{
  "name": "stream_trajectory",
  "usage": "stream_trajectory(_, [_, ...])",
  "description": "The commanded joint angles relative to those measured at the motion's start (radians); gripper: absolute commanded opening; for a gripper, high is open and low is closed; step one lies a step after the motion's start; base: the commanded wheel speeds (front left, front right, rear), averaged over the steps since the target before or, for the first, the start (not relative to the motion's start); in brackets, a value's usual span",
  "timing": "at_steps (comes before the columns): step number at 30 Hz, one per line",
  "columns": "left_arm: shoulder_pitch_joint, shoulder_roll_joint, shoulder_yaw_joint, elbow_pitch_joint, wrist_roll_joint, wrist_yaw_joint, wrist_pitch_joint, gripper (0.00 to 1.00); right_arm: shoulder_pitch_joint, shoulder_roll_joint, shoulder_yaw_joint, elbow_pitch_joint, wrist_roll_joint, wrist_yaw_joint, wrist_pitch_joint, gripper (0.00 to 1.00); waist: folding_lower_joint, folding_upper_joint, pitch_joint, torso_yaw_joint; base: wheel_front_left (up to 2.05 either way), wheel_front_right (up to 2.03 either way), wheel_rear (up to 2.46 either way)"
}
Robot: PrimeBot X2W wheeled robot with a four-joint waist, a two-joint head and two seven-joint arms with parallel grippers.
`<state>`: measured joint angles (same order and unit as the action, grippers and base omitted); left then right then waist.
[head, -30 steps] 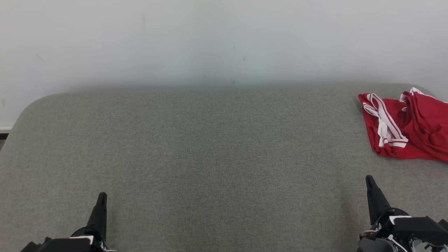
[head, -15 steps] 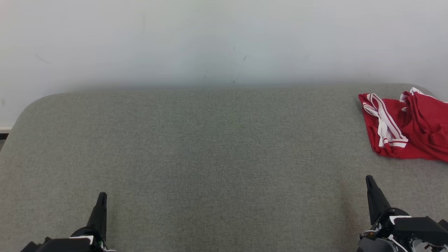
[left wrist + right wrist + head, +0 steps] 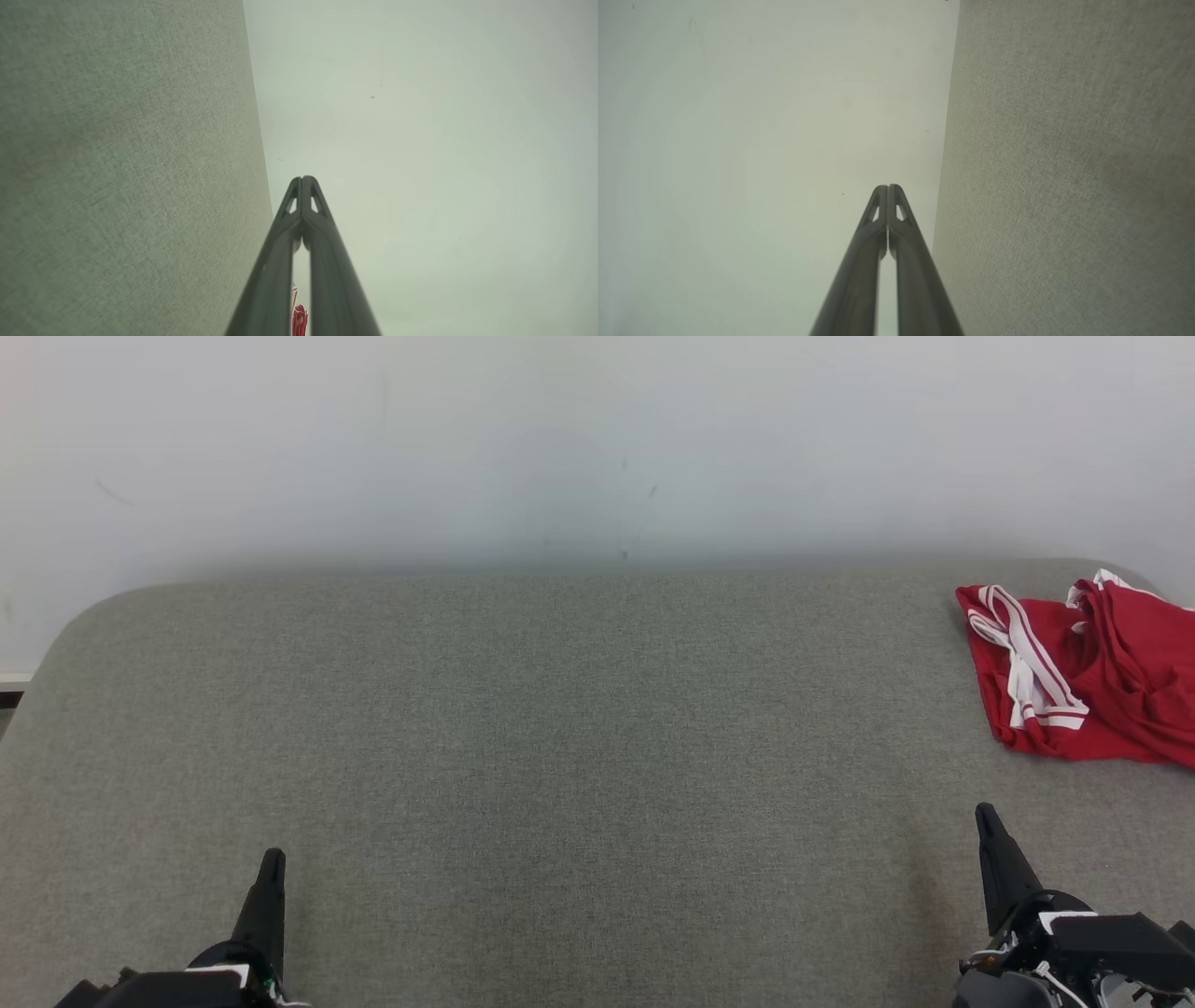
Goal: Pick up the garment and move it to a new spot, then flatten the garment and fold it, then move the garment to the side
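Both pincers closed, empty: left gripper [image 3: 272, 859] and right gripper [image 3: 984, 814] parked low near front edge of grey table [image 3: 560, 728], likely rest pose. Red garment [image 3: 1102, 681] crumpled at far right, ungrasped; right gripper nearer.

Red garment [image 3: 1111, 695] with white striped trim, looks like a sports jersey or shorts, can't tell which. Crumpled and bunched, not flat, trim band twisted across its left part. Lies at the far right of the grey padded surface [image 3: 560, 737], near its back edge, partly cut off by frame edge.
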<state>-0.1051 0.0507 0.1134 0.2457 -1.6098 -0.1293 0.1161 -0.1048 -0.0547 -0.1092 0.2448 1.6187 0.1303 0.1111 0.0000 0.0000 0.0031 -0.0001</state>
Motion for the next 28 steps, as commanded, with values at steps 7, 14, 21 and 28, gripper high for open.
stream_trajectory(7, [-0.008, -0.002, 0.002, 0.000, -0.006, -0.003, 0.000, 0.00, -0.008, 0.002, -0.002, 0.001, -0.004, 0.001, 0.002, 0.00, 0.0000, 0.0000, 0.000, 0.000, 0.00, 0.00, 0.00])
stream_trajectory(14, [-0.008, -0.002, 0.002, 0.000, -0.006, -0.003, 0.000, 0.00, -0.008, 0.003, -0.003, 0.001, -0.005, 0.001, 0.002, 0.00, 0.0000, 0.0000, 0.000, 0.000, 0.00, 0.00, 0.00])
stream_trajectory(21, [-0.008, -0.002, 0.003, 0.000, -0.006, -0.003, 0.000, 0.00, -0.008, 0.003, -0.003, 0.001, -0.005, 0.001, 0.002, 0.00, 0.0000, 0.0000, 0.000, 0.000, 0.00, 0.00, 0.00])
stream_trajectory(28, [-0.008, -0.002, 0.002, 0.000, -0.006, -0.003, 0.000, 0.00, -0.008, 0.003, -0.004, 0.001, -0.006, 0.001, 0.003, 0.00, 0.0000, 0.0000, 0.000, 0.000, 0.00, 0.00, 0.00])
